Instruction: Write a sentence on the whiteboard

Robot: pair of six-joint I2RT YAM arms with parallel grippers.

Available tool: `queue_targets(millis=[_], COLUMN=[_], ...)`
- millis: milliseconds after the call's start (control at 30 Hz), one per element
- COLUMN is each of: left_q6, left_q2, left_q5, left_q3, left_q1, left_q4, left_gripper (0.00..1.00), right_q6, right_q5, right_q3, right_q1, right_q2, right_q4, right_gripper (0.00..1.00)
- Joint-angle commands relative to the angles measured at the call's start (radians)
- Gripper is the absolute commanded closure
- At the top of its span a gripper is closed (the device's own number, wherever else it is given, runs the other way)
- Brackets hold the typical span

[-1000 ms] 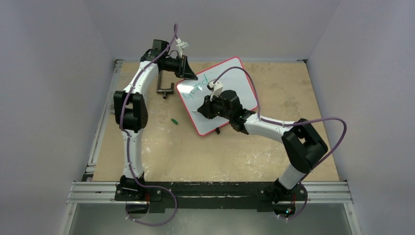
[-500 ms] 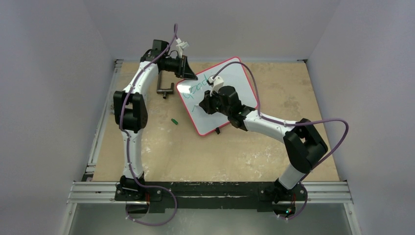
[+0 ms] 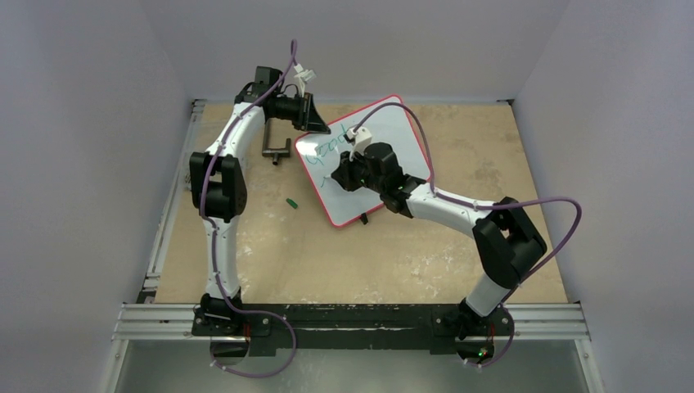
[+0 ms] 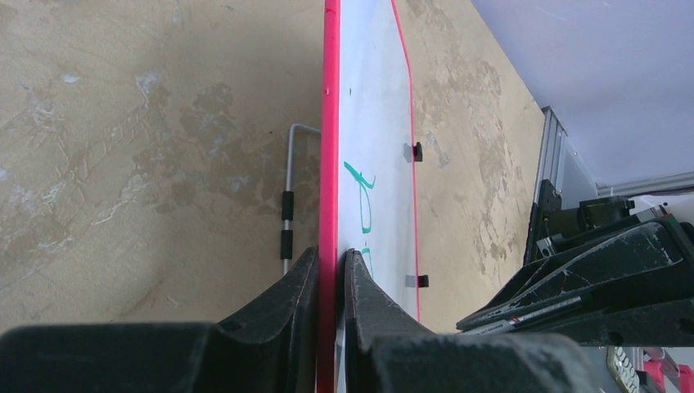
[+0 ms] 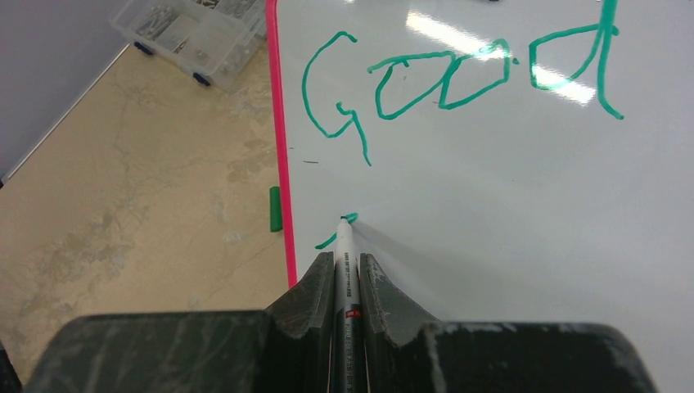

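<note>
One whiteboard point(image 5: 532, 205); one marker point(image 5: 344, 262); one green word point(image 5: 443, 86)

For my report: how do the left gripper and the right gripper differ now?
The left gripper is shut on the whiteboard's red frame; the right gripper is shut on a marker. The left gripper sits at the board's edge; the right gripper hangs over its face, marker tip at a green stroke below "Good". Both are shut on something.
</note>
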Motion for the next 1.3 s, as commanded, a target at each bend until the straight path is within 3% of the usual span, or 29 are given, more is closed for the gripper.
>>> queue_targets(millis=[0, 1000, 1267], left_q6=[0.042, 0.046, 0.046], left_q2=[-0.056, -0.069, -0.069], left_q5=[-0.008, -0.009, -0.01], left_q3=[-0.009, -0.02, -0.02], left_q1=[-0.017, -0.017, -0.017], left_q4=[0.025, 0.033, 0.033], left_gripper=[1.0, 1.0, 1.0], right_q6=[-0.031, -0.025, 0.006], right_q5=[-0.026, 0.142, 0.076], right_q3=[0.036, -0.054, 0.008], right_q1=[0.019, 0.027, 0.027], right_q2=[0.037, -0.053, -0.113], right_q4=[-0.019, -0.125, -0.121], right_gripper=[1.0, 1.0, 1.0])
